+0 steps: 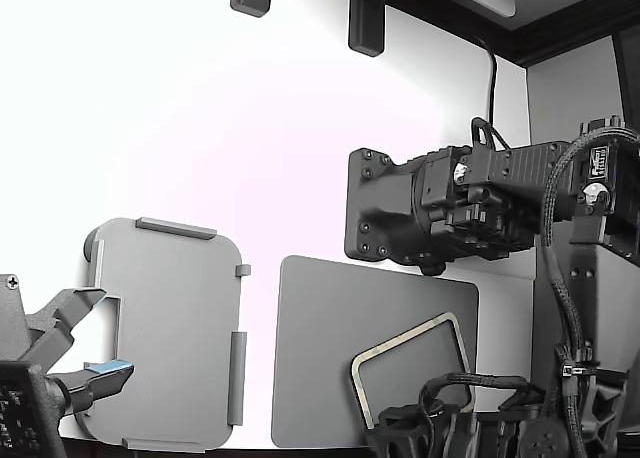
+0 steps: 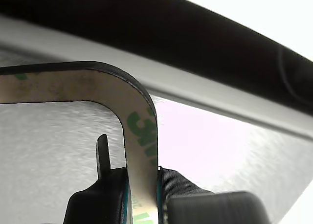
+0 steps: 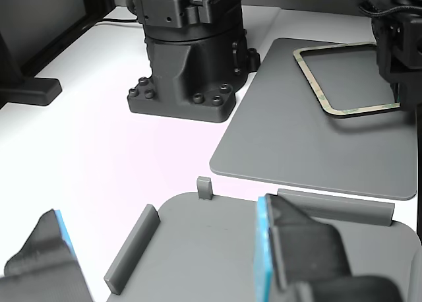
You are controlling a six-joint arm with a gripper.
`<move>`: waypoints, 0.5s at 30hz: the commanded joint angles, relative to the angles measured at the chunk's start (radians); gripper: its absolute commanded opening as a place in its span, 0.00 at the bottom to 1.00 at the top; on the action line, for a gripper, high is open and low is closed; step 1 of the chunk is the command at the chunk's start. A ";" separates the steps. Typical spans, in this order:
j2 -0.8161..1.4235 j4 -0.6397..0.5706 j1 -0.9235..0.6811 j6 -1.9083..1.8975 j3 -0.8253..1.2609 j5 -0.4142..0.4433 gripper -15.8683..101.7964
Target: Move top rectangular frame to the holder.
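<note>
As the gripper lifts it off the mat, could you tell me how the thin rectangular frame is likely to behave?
The frame is a thin open outline, so it probably weighs little and may flex or droop. The gripper pinches only one side, so the far end could sag. Its printed liner looks smooth, possibly slippery.

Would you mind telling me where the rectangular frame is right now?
The rectangular frame lies over the dark grey mat at the exterior view's lower right, well right of the holder. The gripper pinches its rim.
</note>
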State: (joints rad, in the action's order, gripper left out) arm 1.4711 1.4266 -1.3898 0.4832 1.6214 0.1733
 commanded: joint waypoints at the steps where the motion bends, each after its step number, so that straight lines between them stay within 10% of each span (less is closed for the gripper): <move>1: 0.035 0.032 0.023 -0.302 -0.060 0.052 0.04; 6: 0.044 0.127 0.044 -0.650 -0.144 0.175 0.04; 15: 0.094 0.229 0.166 -0.951 -0.279 0.135 0.04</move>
State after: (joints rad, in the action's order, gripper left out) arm 1.5278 1.6460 -1.2717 -0.3728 1.3852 0.3221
